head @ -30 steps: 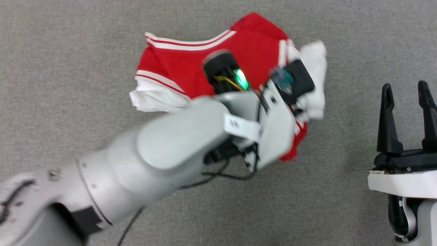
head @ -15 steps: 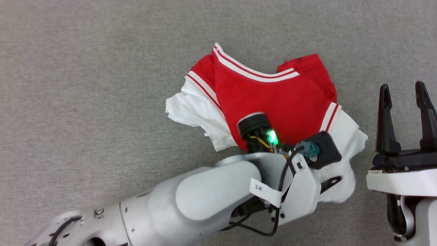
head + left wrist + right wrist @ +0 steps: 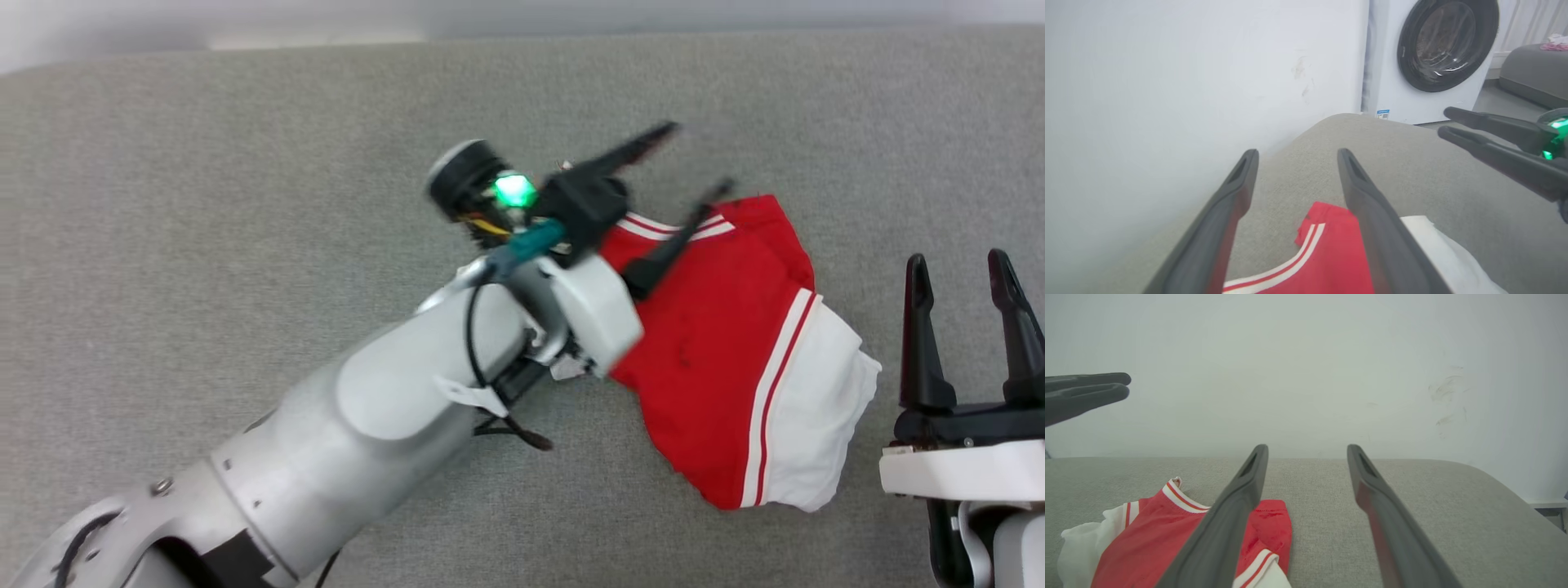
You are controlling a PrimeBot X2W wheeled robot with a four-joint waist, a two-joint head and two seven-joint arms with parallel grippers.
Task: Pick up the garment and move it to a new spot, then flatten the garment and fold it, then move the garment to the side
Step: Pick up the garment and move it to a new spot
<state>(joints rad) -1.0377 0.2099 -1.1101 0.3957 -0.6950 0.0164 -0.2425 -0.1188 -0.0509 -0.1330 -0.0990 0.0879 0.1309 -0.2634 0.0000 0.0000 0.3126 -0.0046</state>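
In the head view, the garment (image 3: 718, 351) lies crumpled on the grey padded surface (image 3: 204, 204). The left gripper (image 3: 695, 159) hangs over the garment's far striped edge with its jaws released and empty, while the right gripper (image 3: 957, 265) stands just beside the garment's white sleeve, jaws likewise spread and bare. In the left wrist view, the garment's red cloth and white stripes show below and between the parted fingers, with a washing machine (image 3: 1433, 61) well beyond the garment. In the right wrist view, the garment lies at that view's lower left, partly behind one finger, and the left gripper hangs high above the garment.
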